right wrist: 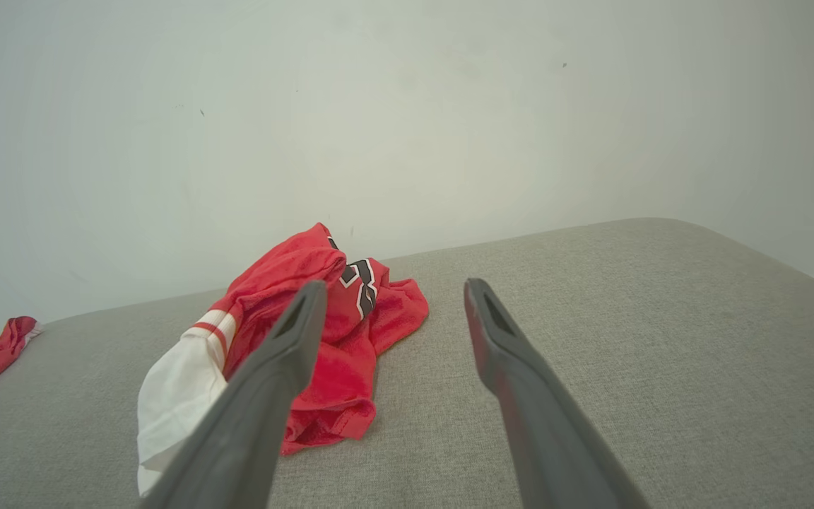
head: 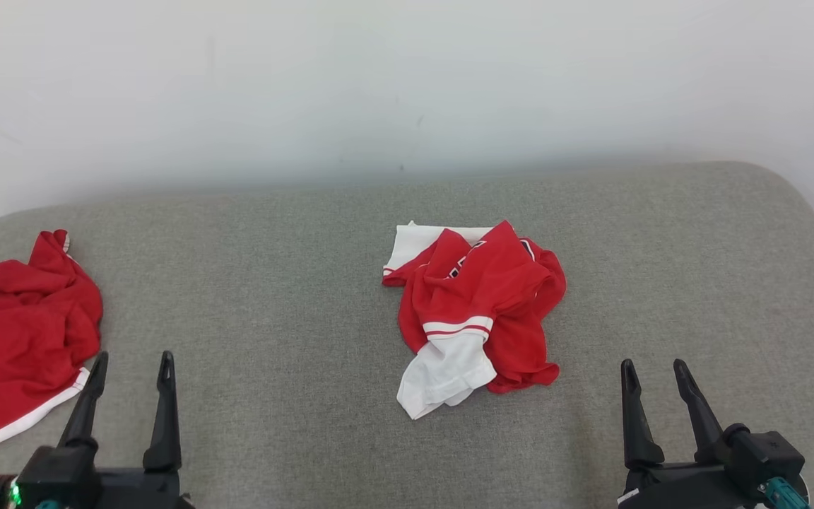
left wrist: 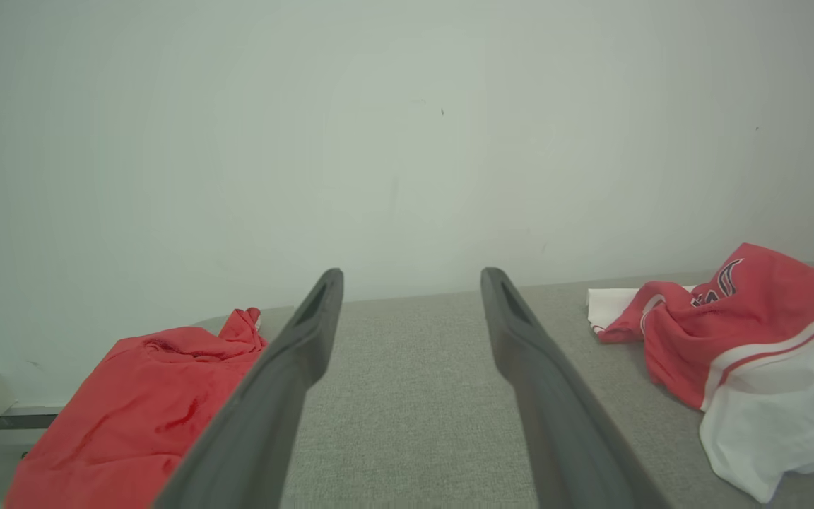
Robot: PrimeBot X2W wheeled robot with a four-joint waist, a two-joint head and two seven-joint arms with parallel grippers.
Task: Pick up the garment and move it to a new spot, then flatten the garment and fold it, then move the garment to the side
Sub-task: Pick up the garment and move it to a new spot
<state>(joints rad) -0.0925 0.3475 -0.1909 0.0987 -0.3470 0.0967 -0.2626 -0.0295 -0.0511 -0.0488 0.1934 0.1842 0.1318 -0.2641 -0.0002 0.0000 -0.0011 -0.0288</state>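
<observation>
A crumpled red and white garment (head: 474, 311) lies bunched in the middle of the grey padded table (head: 273, 283). It has white sleeves with red stripes and dark lettering. The same garment (left wrist: 739, 339) sits at the right in the left wrist view, and the garment (right wrist: 308, 339) lies left of centre in the right wrist view. My left gripper (head: 131, 367) stands open at the lower left, nothing between its fingers. At the lower right my right gripper (head: 654, 371) is open too, well short of the garment.
A second red garment with a white hem (head: 11, 339) lies at the table's left edge, close to my left gripper; this red garment (left wrist: 138, 410) also appears lower left in the left wrist view. A pale wall (head: 407, 85) stands behind the table.
</observation>
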